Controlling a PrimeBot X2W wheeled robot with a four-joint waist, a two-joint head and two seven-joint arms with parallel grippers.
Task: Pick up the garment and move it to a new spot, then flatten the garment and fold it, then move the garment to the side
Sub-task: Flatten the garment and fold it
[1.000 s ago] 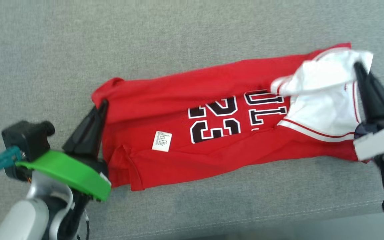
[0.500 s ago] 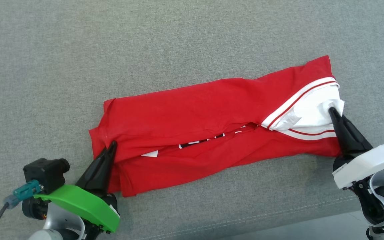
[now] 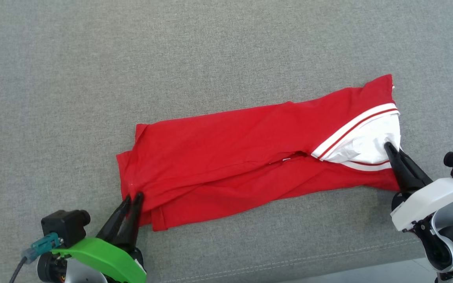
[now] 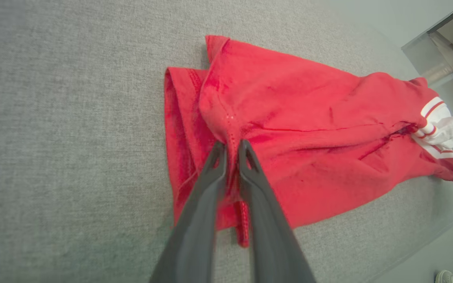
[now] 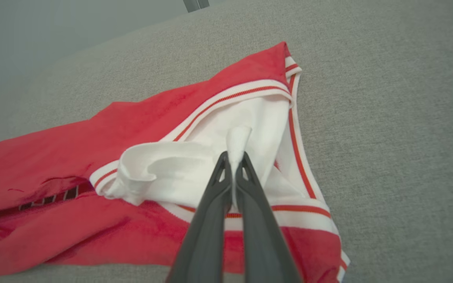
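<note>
The grey fabric-covered tabletop (image 3: 226, 47) is spreading across the head view, with a stitched seam (image 3: 328, 255) running along just inside its near edge. The red garment (image 3: 230, 157) is lying on it as one long folded band, sitting closer to the near edge than to the far one. It is slanting so that its right end is reaching farther from the near edge than its left end. Two red flaps are meeting along a slit down the middle of the band. At the right end, the white inner side with red-and-white striped trim (image 3: 352, 125) is showing through an opening.

The left gripper (image 3: 133, 195), carrying a green cover (image 3: 100, 255) and a black camera (image 3: 63, 222) on its wrist, is sitting at the garment's near left corner. In the left wrist view the left gripper (image 4: 231, 144) is pinching a ridge of red cloth (image 4: 309, 98) between its jaws, which are standing almost together with only the fabric between them.

The right gripper (image 3: 388, 146), on a white wrist housing (image 3: 427, 196), is reaching into the white opening at the right end. In the right wrist view the right gripper (image 5: 233, 155) is pressing its jaws together on a tuft of white lining (image 5: 238, 137), which is sticking up past the tips.
</note>
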